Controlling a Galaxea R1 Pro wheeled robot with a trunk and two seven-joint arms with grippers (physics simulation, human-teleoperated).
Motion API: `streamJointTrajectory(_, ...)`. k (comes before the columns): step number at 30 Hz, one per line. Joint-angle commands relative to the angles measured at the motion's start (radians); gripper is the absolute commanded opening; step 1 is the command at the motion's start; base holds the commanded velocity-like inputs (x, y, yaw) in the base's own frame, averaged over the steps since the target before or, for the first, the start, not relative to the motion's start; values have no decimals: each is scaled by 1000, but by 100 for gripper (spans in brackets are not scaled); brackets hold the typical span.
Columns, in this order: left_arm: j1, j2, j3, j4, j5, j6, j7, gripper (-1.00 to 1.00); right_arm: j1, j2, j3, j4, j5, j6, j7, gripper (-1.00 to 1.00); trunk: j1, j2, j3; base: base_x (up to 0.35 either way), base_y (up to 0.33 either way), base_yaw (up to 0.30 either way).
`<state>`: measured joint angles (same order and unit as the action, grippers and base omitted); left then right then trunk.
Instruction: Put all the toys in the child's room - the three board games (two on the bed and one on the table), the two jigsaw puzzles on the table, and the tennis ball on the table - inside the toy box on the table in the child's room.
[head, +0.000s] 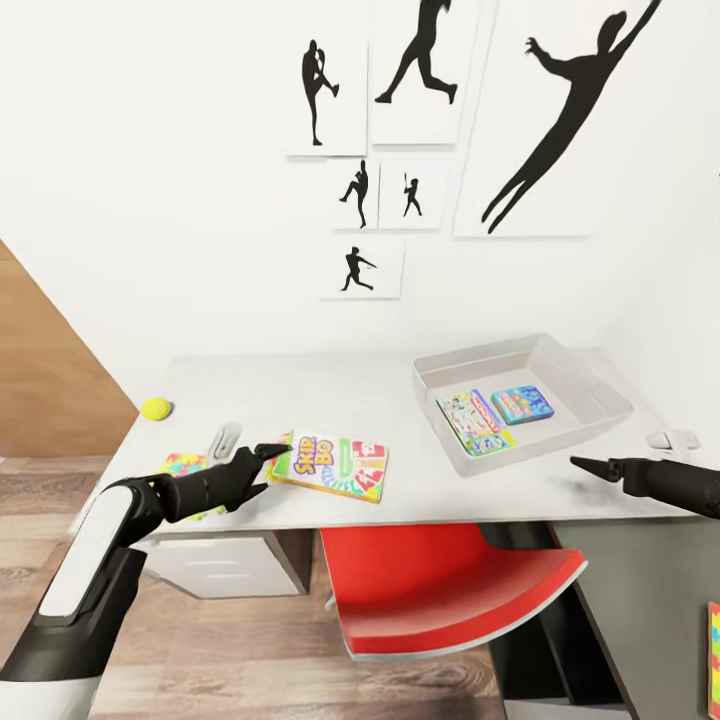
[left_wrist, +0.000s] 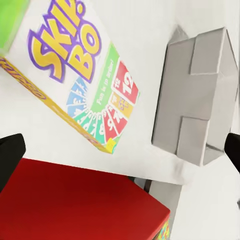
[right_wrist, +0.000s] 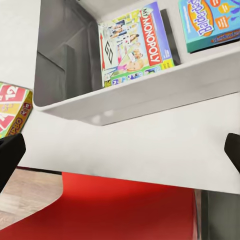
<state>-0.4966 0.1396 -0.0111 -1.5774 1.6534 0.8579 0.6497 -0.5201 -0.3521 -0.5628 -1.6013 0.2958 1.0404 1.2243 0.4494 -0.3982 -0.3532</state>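
Left pincer (head: 268, 456) wide open, empty, tips just at the near-left edge of the SKIP-BO box (head: 331, 465); arm reaches low and forward over the table (head: 300, 385) front. Right pincer (head: 590, 464) also spread and empty, held level off the table's front edge, near the toy box (head: 590, 385). Progress: two board games lie flat inside the toy box, the pale green-white one (head: 475, 421) and the smaller blue one (head: 521, 404), side by side. Left to do: SKIP-BO box on the table, the tennis ball (head: 156, 408) near the far-left edge, one jigsaw puzzle (head: 181, 467) partly under the left arm; the second puzzle I cannot place with certainty
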Motion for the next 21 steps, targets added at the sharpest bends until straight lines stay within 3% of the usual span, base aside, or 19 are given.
streamJointTrajectory(1, 6, 1, 11, -1, 11, -1, 5, 100, -1, 1, 0, -1, 10, 7, 9, 100, 1, -2, 0, 0, 0, 0)
streamJointTrajectory(10, 57, 10, 60, 0, 10, -1, -18, 100, -2, 10, 8, 2, 12, 7, 4, 100, 1, -2, 15, 0, 0, 0)
streamJointTrajectory(15, 138, 20, 110, -8, 11, 1, -27, 100, -2, 39, 10, 3, 25, 7, 1, 100, 1, -2, 23, 0, 0, 0)
streamJointTrajectory(18, 158, 22, 123, -12, 11, 2, -31, 100, -2, 44, 9, 3, 31, 7, -1, 100, 1, -2, 27, 0, 0, 0)
streamJointTrajectory(21, 256, 32, 184, -22, 11, 6, -98, 100, -2, 54, 9, 2, 56, 7, -4, 100, 1, -2, 32, 0, 0, 0)
